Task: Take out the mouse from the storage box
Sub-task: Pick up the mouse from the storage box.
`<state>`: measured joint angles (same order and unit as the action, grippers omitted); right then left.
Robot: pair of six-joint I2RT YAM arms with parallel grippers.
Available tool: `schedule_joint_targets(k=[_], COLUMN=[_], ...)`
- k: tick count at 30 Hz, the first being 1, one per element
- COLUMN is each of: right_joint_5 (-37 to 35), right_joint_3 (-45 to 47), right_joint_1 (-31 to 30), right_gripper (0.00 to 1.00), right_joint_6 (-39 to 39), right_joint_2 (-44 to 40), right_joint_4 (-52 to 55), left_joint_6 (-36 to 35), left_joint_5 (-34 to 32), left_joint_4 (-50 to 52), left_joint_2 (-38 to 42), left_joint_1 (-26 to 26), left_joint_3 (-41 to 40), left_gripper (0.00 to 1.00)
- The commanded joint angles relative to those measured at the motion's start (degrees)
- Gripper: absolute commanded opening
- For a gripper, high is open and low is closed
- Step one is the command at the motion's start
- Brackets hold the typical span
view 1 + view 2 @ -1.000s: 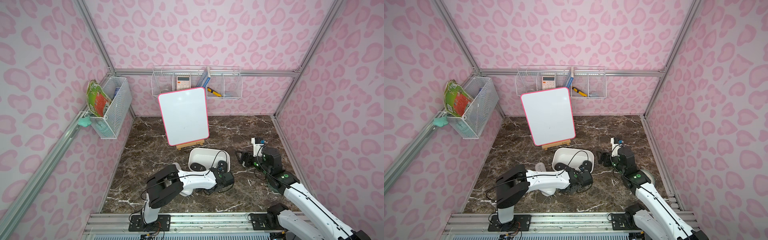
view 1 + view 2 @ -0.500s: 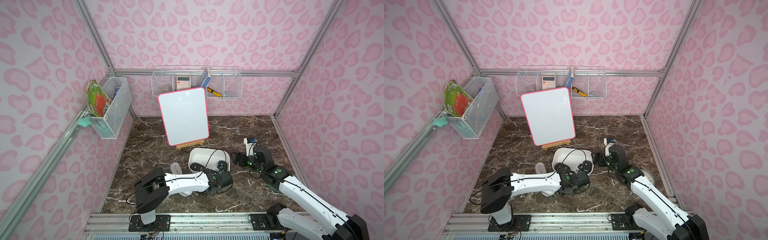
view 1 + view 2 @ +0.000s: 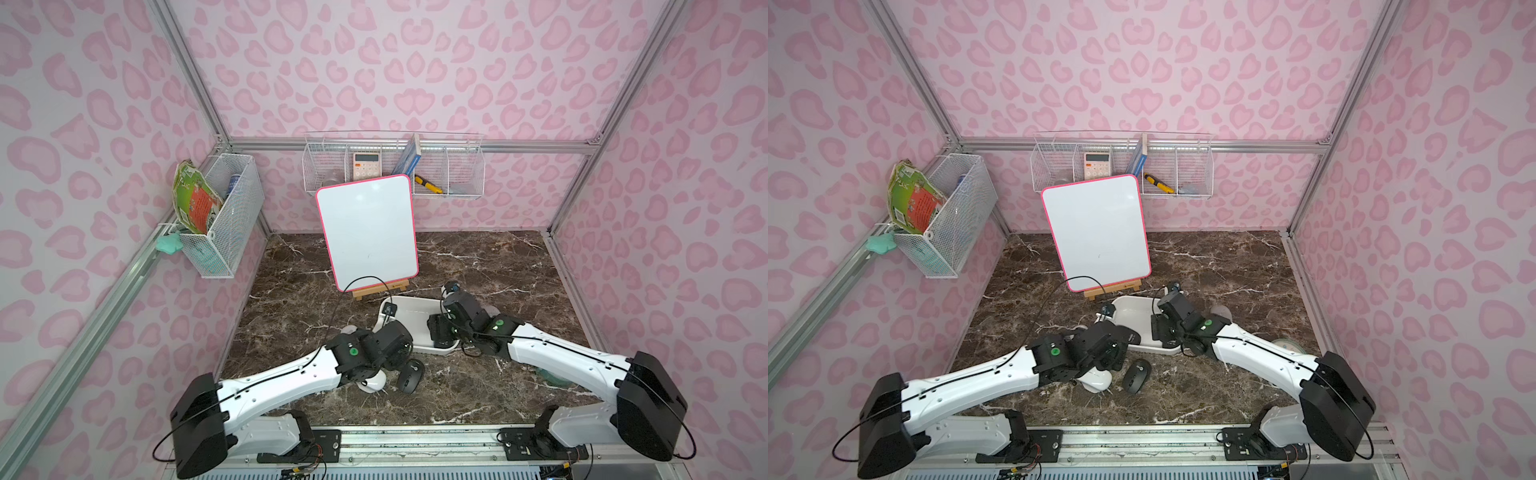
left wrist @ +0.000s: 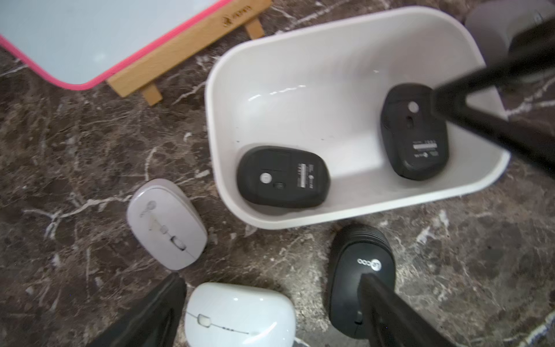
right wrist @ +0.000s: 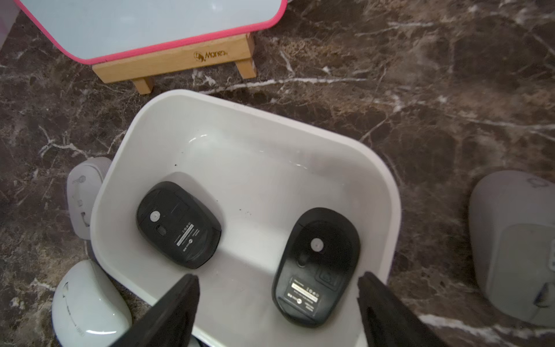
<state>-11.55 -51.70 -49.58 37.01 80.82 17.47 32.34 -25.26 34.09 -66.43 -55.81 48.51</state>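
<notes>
The storage box [image 3: 409, 305] [image 5: 240, 141] is a shallow white tub just in front of the easel. Two black mice lie upside down in it [image 5: 178, 223] [image 5: 315, 267]. My right gripper [image 5: 279, 281] [image 3: 440, 332] hangs open over the box, its fingers on either side of the nearer mouse without touching it. My left gripper [image 4: 270, 288] [image 3: 397, 361] is open above the marble in front of the box. A white mouse [image 4: 240, 315] lies between its fingers, and a black mouse [image 4: 360, 270] [image 3: 409, 376] lies on the table under one finger.
A pale mouse [image 4: 166, 222] lies at the box's left, a grey one [image 5: 510, 240] at its right. A pink-edged whiteboard [image 3: 368, 232] on a wooden easel stands behind the box. Wire baskets hang on the back wall [image 3: 449, 174] and left wall [image 3: 232, 216].
My left gripper has opened and drawn back, leaving the black mouse on the table. My right gripper has moved left, from beside the box to above it.
</notes>
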Motion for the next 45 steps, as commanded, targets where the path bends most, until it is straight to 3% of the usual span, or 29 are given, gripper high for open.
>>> schedule_joint_targets(k=[1,8,23,31,35,45], right_joint_5=[-2.0,-4.4,-9.1,-10.9,-8.1,-6.6], right_joint_3=[-2.4,-6.7,-12.9,-13.6,-14.0,-15.1], right_joint_1=[-1.2,-2.6,-2.3,-2.1,-1.9,-1.9], right_gripper=[0.83,0.78,0.76,0.77,0.67,0.59], right_joint_6=[4.1,7.7,11.2,11.8,10.2,8.4], right_joint_2=[4.1,11.3,21.4,22.3,23.4,25.4], right_joint_4=[2.5,6.9,12.9,14.0,11.7,9.8], left_joint_6=[1.7,1.6,1.2,0.8,0.8,1.4], left_joint_5=[-1.2,-2.5,-3.5,-4.1,-4.5,-5.3], left_joint_4=[-0.9,-0.8,-3.3,-4.6,-4.8,-4.3], left_joint_2=[6.6,14.6,14.5,16.4,16.9,18.4], left_joint_1=[3.7,9.2,10.5,10.8,11.0,11.2], left_joint_3=[-3.2,-7.9,-11.0,-12.6,-13.0,-13.8], left_gripper=[0.97,0.99,0.99,0.99,0.99,0.99])
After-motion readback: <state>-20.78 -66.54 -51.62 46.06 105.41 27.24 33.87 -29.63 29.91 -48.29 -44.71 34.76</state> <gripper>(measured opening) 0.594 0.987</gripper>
